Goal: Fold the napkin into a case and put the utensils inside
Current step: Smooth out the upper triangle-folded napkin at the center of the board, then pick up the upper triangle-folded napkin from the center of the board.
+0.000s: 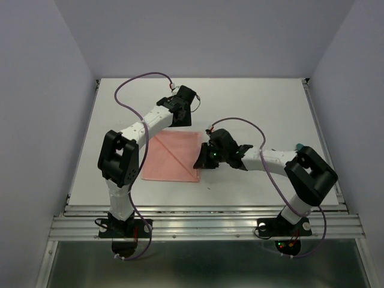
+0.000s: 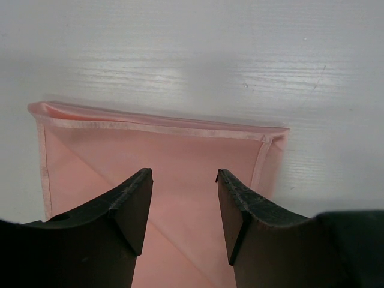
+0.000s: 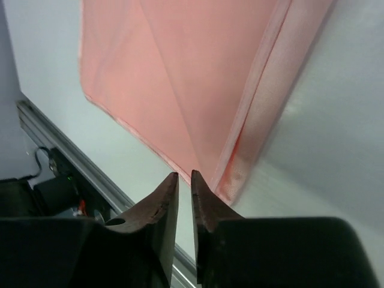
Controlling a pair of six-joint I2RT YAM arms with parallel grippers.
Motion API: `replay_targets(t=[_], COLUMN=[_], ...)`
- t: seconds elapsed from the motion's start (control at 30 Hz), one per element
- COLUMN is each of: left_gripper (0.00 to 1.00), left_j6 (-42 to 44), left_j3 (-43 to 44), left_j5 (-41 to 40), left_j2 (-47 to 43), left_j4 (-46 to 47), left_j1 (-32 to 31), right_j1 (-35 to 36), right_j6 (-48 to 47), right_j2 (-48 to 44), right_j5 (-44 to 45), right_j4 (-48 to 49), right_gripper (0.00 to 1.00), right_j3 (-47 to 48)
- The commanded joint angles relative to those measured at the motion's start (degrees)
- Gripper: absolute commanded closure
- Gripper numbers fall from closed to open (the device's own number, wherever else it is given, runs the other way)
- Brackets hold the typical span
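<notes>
The salmon-pink napkin (image 1: 174, 157) lies flat on the white table as a folded rectangle with a diagonal crease. It also shows in the left wrist view (image 2: 162, 156) and the right wrist view (image 3: 180, 72). My left gripper (image 1: 182, 122) hovers over the napkin's far edge, open and empty (image 2: 184, 174). My right gripper (image 1: 201, 161) is at the napkin's right edge near its front corner. Its jaws (image 3: 185, 175) are almost together with nothing between them, just short of the hem. Only a small teal bit (image 1: 298, 146) that may be a utensil shows behind the right arm's elbow.
The white table (image 1: 264, 108) has raised rails along its sides and a metal rail (image 1: 204, 225) at the front edge. Purple cables (image 1: 138, 81) loop over both arms. Pale walls close in the left, right and back.
</notes>
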Motion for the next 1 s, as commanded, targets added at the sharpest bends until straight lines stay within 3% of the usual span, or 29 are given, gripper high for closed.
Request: replay_targets(t=[0.0, 0.1, 0.27, 0.43, 0.77, 0.97], left_gripper=[0.41, 0.41, 0.41, 0.4, 0.4, 0.4], left_j6=[0.53, 0.18, -1.22, -2.98, -3.51, -3.07], left_j3=[0.01, -0.6, -5.51, -10.35, -12.47, -12.64], left_j5=[-1.02, -1.37, -1.02, -1.28, -0.85, -0.5], left_j2=[-3.08, -4.31, -8.52, -11.69, -12.93, -12.4], left_j4=[-0.36, -0.36, 1.3, 2.1, 2.98, 2.98], left_j1=[-0.21, -0.21, -0.73, -0.73, -0.82, -0.91], right_j1=[-6.78, -10.4, -14.27, -15.5, -15.5, -15.5], right_j6=[-1.66, -2.81, -4.3, -5.09, -3.87, -2.55], right_j2=[-4.99, -4.56, 1.4, 8.88, 18.73, 20.84], right_j5=[2.84, 0.83, -2.69, -6.39, -9.47, -8.94], right_j4=[0.7, 0.7, 0.61, 0.7, 2.36, 3.34], right_gripper=[0.78, 0.71, 0.49, 0.41, 0.38, 0.49], right_j3=[0.94, 1.72, 6.29, 13.58, 18.87, 19.39])
